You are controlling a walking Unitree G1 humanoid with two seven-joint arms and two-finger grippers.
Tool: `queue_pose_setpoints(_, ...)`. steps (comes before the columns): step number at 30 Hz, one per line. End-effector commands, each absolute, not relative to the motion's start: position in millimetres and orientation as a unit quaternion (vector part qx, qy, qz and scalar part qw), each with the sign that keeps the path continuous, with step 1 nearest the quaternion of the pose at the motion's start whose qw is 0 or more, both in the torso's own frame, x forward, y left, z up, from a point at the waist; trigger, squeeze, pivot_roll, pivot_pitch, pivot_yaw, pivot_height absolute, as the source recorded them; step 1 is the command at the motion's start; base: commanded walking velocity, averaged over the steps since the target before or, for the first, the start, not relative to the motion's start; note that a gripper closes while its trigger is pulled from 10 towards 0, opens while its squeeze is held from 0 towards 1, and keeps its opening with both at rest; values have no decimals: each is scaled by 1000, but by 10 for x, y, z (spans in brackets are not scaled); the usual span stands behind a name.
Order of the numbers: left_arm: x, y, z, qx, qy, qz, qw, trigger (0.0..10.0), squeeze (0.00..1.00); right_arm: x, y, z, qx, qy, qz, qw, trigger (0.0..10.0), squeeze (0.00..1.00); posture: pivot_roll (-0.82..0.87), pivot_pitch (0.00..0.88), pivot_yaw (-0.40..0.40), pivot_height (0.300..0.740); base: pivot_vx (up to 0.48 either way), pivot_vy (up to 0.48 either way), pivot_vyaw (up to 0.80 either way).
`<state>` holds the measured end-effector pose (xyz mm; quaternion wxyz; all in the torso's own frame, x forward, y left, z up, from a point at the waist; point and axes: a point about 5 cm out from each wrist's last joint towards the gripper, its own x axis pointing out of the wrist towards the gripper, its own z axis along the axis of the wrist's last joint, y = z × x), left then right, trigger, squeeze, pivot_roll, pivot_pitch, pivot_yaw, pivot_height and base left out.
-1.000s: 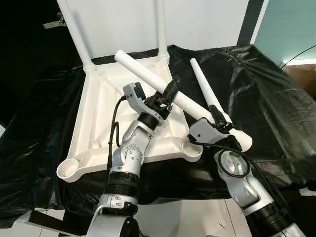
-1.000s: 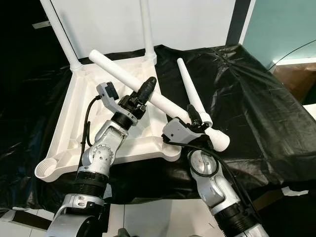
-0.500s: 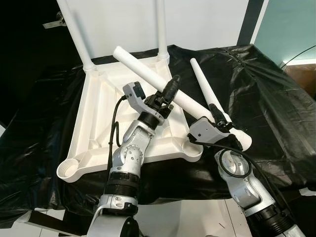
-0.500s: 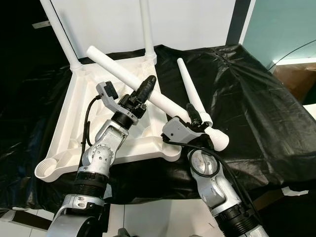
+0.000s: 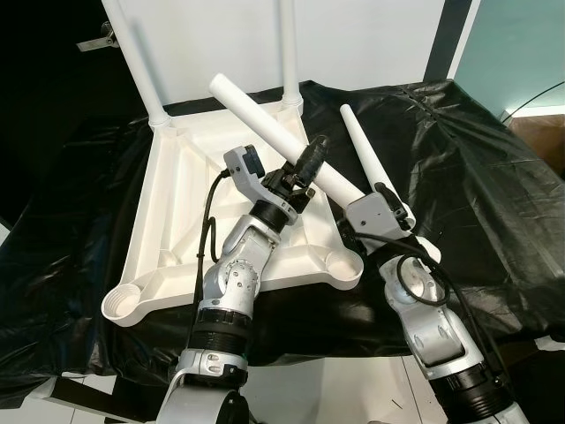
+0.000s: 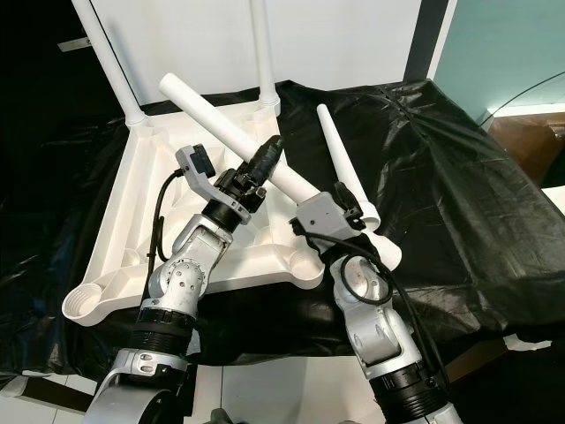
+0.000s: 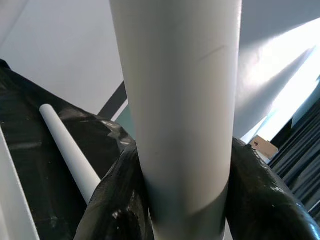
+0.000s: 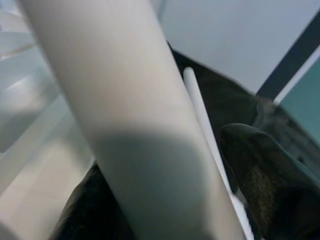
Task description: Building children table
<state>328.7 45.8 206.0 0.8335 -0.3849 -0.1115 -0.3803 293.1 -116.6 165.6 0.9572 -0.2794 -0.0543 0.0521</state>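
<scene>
We hold a white table leg (image 5: 265,119) slanted above the upturned white tabletop (image 5: 181,221) on the black-draped surface (image 5: 477,159): left gripper (image 5: 309,165) jaws pinching it, right gripper (image 8: 165,200) jaws spread around its lower end.

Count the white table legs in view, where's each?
4. Two stand upright in the tabletop's far corner sockets; one held leg is gripped by the left gripper; one loose leg lies on the black sheet.
</scene>
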Motion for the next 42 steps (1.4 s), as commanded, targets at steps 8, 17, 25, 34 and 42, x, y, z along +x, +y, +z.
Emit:
queue_pose_setpoints(8,3243,397,2049,-392,-122,-403,818,0,0,2908,-1293,1488,-139,78,122,980,10000,0,-148,17,66,740,0,0,0)
queue_pose_setpoints(17,3240,410,2054,-394,-125,-400,818,0,0,2890,-1261,1415,-111,94,154,977,0,0,-144,19,65,740,0,0,0)
queue_pose_setpoints(25,3237,448,2074,-397,-132,-396,817,4235,1000,2902,-1255,1422,-102,93,138,981,0,0,-136,18,70,740,0,0,0)
queue_pose_setpoints(34,3353,459,1996,-347,-106,-345,865,10000,1000,2924,-1275,1546,-368,-11,67,927,0,0,-140,19,75,740,0,0,0)
queue_pose_setpoints(42,3370,483,2003,-354,-105,-338,866,10000,0,2907,-1154,1542,-469,-67,46,880,0,0,-132,19,76,740,0,0,0)
